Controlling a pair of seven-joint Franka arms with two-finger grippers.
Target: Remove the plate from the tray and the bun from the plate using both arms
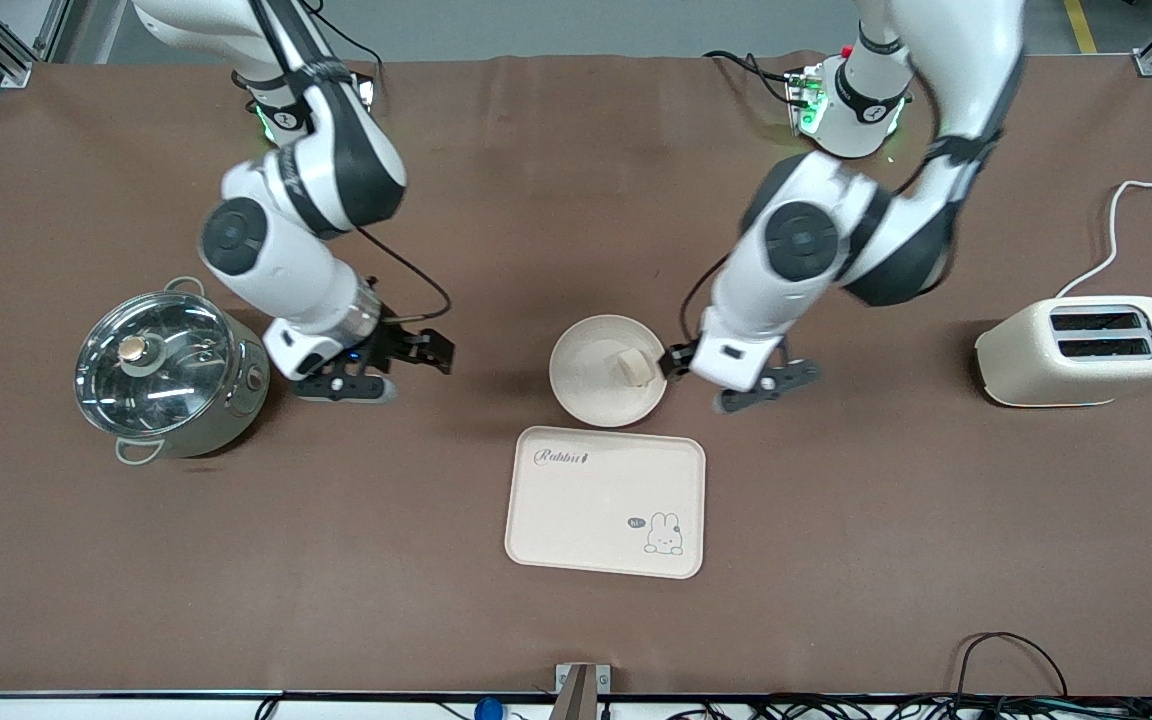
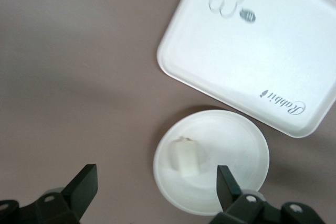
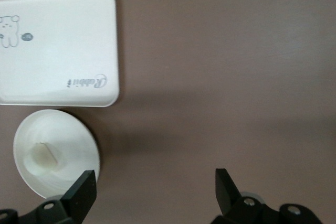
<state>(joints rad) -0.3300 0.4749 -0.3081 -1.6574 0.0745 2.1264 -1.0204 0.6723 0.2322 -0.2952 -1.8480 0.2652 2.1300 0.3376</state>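
Plate (image 1: 604, 372) lay on the table (image 1: 576, 620), just farther from the front camera than the rabbit tray (image 1: 606, 500), its rim close to the tray's edge. The bun (image 1: 635, 366) sat in the plate. Left gripper (image 1: 726, 385) hung beside the plate, fingers spread, empty. Right gripper (image 1: 388, 368) hung between plate and pot (image 1: 168, 370), fingers spread, empty. A toaster (image 1: 1081, 350) stood at the left arm's end.

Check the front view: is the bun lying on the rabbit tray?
No, the bun sits on the round plate, apart from the tray.
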